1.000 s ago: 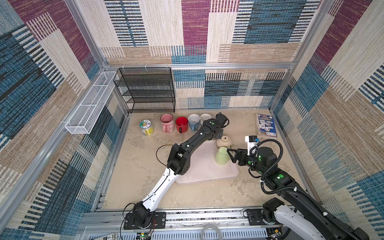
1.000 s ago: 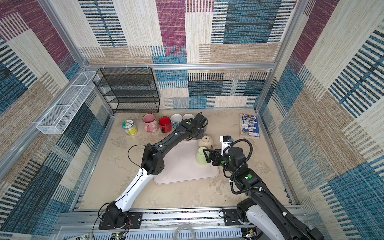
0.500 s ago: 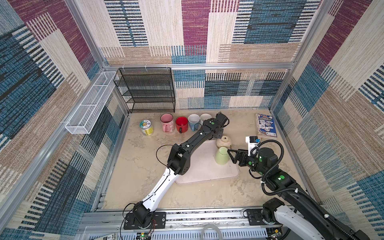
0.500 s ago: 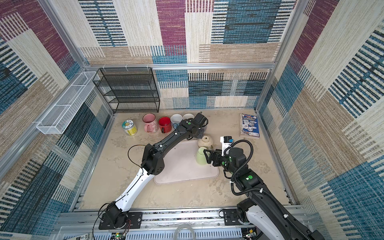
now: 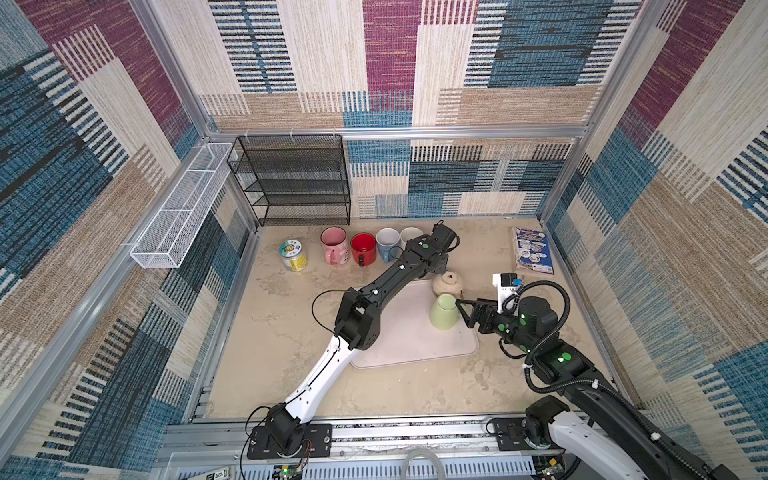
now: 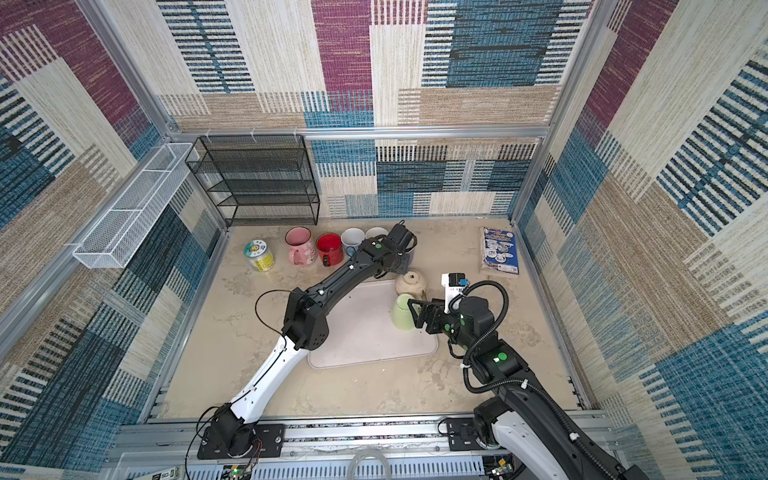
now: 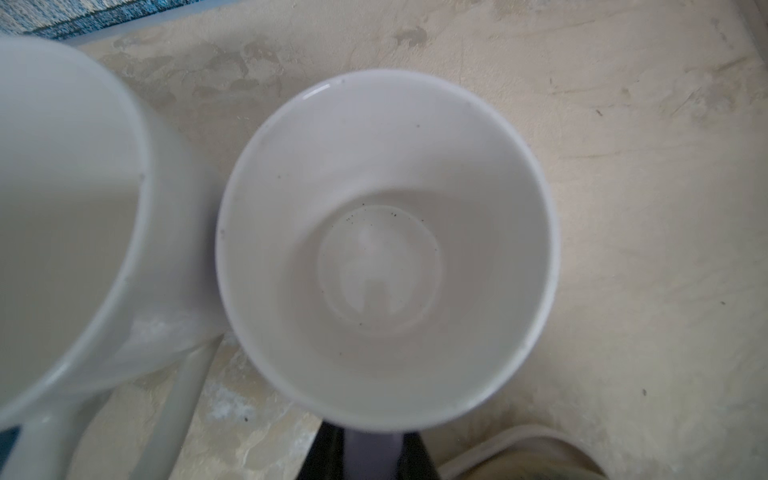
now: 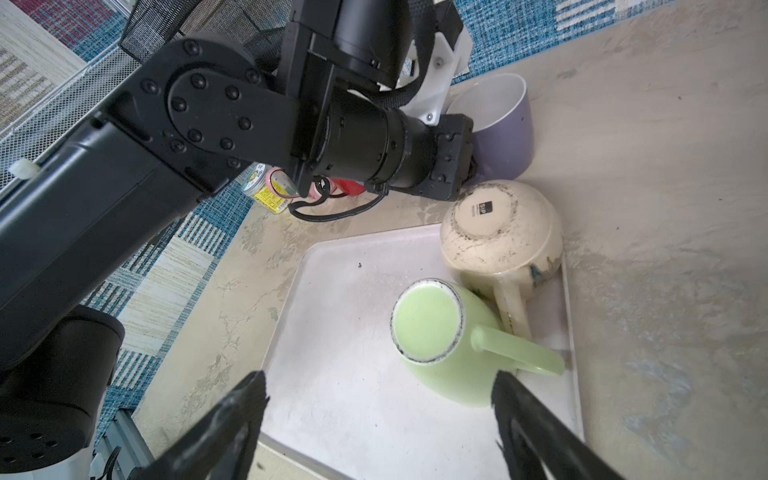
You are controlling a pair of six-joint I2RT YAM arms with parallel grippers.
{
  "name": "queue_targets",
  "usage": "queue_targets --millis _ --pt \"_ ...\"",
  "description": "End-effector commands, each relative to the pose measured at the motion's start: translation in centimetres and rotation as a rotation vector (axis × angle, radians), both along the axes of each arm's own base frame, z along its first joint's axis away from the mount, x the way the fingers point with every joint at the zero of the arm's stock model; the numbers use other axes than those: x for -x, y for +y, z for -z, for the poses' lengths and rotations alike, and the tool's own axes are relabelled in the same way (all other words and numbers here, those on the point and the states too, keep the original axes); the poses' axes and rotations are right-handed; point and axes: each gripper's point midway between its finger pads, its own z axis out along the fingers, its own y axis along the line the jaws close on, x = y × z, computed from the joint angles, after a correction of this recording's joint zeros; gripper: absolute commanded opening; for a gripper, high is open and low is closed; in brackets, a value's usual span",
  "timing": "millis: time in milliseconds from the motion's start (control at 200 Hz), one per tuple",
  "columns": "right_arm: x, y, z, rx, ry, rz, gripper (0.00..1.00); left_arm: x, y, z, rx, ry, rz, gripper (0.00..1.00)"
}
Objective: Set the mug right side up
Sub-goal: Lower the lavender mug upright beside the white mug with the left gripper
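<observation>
Bearings are read in a top view, with 12 o'clock toward the back wall. The left gripper [image 7: 369, 451] is out at the back row, at about 12 o'clock of the tray [image 5: 399, 332]. Its jaws stand narrow on either side of a lavender strip, which I take for the handle of the upright lavender mug [image 7: 386, 245]. It reads as grasping that handle, though how firmly I cannot tell.

The task's thing, as I judge it, is the green mug [image 5: 444, 312]. It stands upside down on the tray's 3 o'clock side, base up, long axis vertical. It lies at 9 o'clock of the right gripper [image 5: 464, 313], just ahead of it. The left gripper is off at the mug's 12 o'clock, beyond the cream mug [image 5: 448, 284], so the right arm is the nearer. The right gripper is spread wide and empty, touching nothing. In the right wrist view the mug's handle sticks out toward one of its fingers [image 8: 536, 428].

Counted left to right:
- one white wire basket [image 5: 183, 208]
- one black rack [image 5: 291, 178]
- one tin [image 5: 294, 255]
- six mugs:
  - a pink mug [image 5: 333, 246], a red mug [image 5: 363, 248], a blue mug [image 5: 386, 243] and the lavender one, upright in a row
  - green and cream, inverted on the tray, with cream just beside green at its 12 o'clock
- one tray
- one printed packet [image 5: 533, 255]
- two arms
</observation>
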Motion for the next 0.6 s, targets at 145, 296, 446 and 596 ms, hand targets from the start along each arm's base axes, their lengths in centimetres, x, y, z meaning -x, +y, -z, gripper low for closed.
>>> queue_targets --millis 145,296,446,596 --pt "0.2 -0.1 -0.4 -0.004 -0.008 -0.001 0.87 -1.2 -0.6 -1.6 0.062 -0.058 -0.044 0.21" --pt "0.4 -0.3 -0.6 0.000 -0.012 0.004 0.87 -1.7 -0.7 -0.8 0.072 -0.065 -0.052 0.22" --pt "0.6 -0.4 -0.7 0.004 -0.011 0.005 0.87 -2.0 -1.2 -0.7 0.088 -0.079 -0.045 0.22" --pt "0.7 -0.5 -0.7 0.008 -0.013 0.008 0.88 -2.4 -1.3 -0.6 0.089 -0.092 -0.042 0.24"
